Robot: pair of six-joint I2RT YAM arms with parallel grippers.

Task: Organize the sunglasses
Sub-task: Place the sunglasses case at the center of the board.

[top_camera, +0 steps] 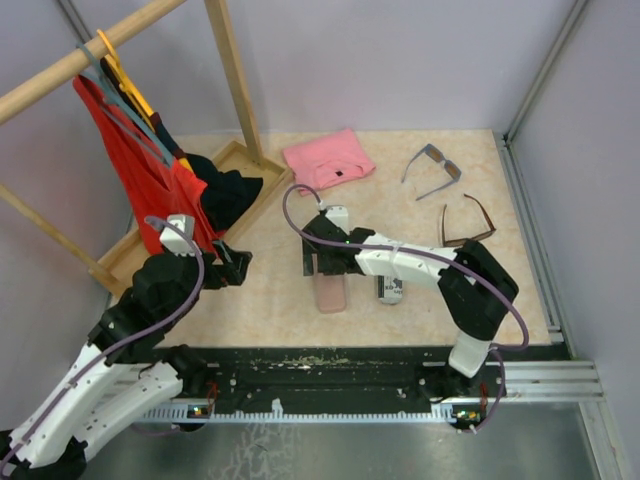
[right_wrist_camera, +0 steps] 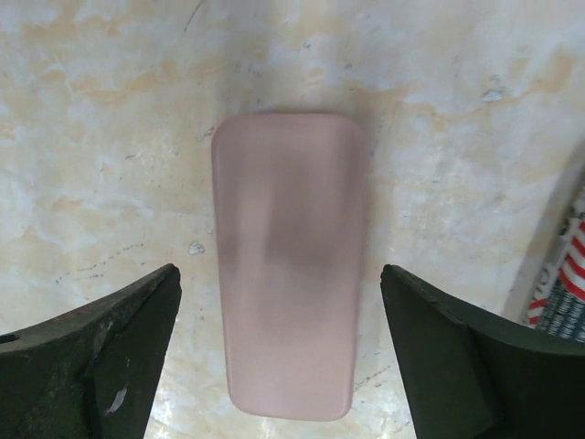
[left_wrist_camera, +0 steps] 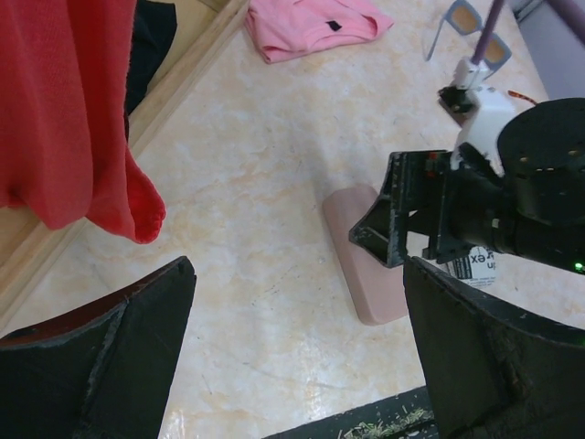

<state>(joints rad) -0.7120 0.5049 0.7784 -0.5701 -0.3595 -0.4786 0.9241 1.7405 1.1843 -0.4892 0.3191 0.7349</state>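
Right jaws gape over pink case (right_wrist_camera: pixel 291 265); overhead adds the sunglasses (top_camera: pixel 432 167).

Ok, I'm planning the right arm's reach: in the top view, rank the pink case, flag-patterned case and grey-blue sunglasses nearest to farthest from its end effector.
1. Pink case, directly beneath the right end effector.
2. Flag-patterned case, just to its right.
3. Grey-blue sunglasses, far back right.

Pale lilac walls (top_camera: pixel 400 60) are enclosing a beige marbled worktop (top_camera: pixel 270 310). A wooden garment rack (top_camera: pixel 235 80) is standing at the far left corner. An aluminium post (top_camera: pixel 545 65) is rising at the far right corner.
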